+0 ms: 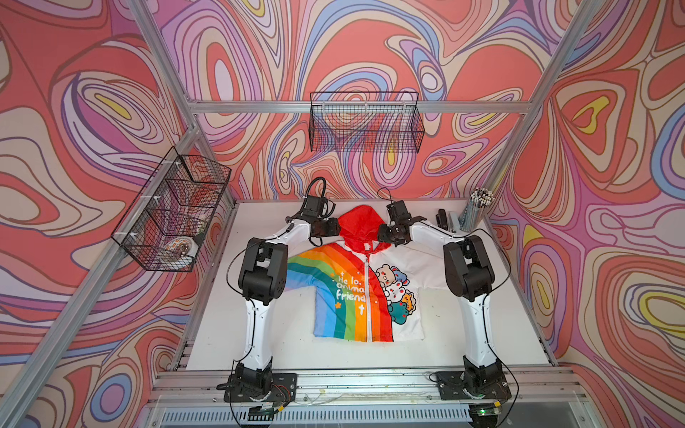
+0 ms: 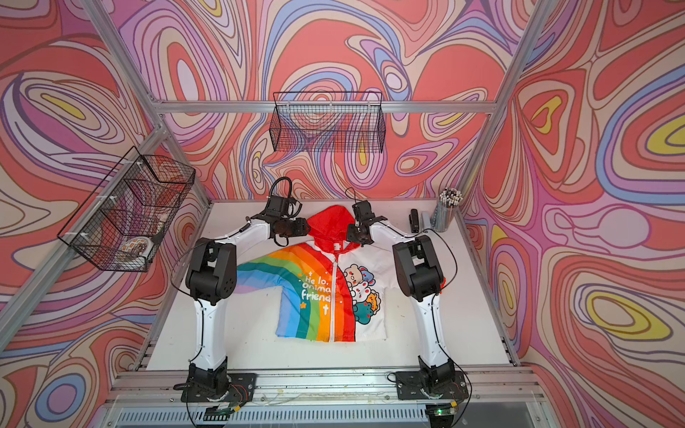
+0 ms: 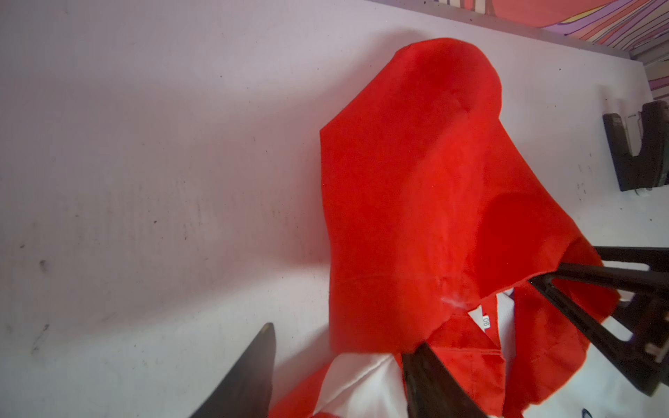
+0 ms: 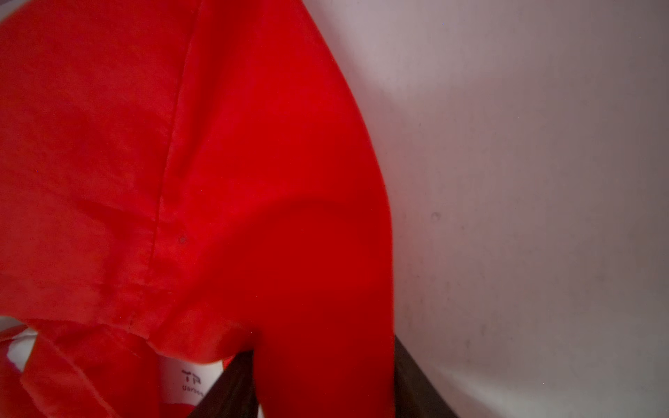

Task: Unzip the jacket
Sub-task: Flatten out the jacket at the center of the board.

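The jacket (image 1: 333,296) lies flat on the white table (image 1: 259,333), red hood (image 1: 361,222) at the far end, and its white zipper (image 1: 367,296) runs shut up to the collar. My left gripper (image 1: 338,229) sits at the hood's left side. In the left wrist view that gripper (image 3: 345,334) stands open astride the collar edge, one fingertip (image 3: 269,327) on bare table. At the hood's right side, my right gripper (image 1: 381,234) is half open. Red hood fabric (image 4: 289,181) fills the gap between the jaws of this gripper (image 4: 322,345).
A cup of pencils (image 1: 478,207) and a black stapler (image 1: 442,218) stand at the table's far right corner. One wire basket (image 1: 365,122) hangs on the back wall. Another wire basket (image 1: 174,211) hangs on the left frame.
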You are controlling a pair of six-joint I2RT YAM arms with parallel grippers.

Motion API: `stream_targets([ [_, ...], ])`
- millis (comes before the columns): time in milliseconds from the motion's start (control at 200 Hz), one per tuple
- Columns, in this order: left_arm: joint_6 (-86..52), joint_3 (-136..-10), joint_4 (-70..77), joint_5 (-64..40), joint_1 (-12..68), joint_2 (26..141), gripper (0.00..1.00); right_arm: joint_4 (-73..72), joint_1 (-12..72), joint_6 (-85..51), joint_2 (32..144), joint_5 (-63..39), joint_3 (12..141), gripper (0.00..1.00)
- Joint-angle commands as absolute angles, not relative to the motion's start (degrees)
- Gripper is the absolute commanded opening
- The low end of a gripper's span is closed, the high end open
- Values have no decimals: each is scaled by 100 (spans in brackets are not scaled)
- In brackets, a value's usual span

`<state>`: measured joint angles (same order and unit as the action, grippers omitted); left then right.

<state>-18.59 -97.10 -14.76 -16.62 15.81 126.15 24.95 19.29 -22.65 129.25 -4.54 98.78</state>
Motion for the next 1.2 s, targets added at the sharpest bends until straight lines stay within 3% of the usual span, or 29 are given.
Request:
stream_targets([
  [0, -1789, -9990, -1661, -1529, 1590, 12828, 57, 2513, 1914, -2320, 13070, -492, 9995, 52],
  [265, -1977, -10533, -1846, -1159, 1590, 13163, 65, 2513, 1883, -2406, 13114, -367, 10073, 53],
  [691, -1966, -11456, -2770, -164, 1601, 13566, 65, 2567, 1592, -2942, 13113, 542, 10168, 53],
  [861, -1875, -11402, -2892, -53, 1603, 13578, 56, 2619, 1541, -2964, 13167, 497, 10168, 49],
  [1062, -1696, -11373, -3134, 346, 1603, 13512, 37, 2776, 1455, -3001, 13277, 481, 10279, 39],
  [1197, -1520, -11259, -3152, 225, 1594, 13303, 36, 2624, 1424, -2828, 13273, -4, 10284, 38],
])
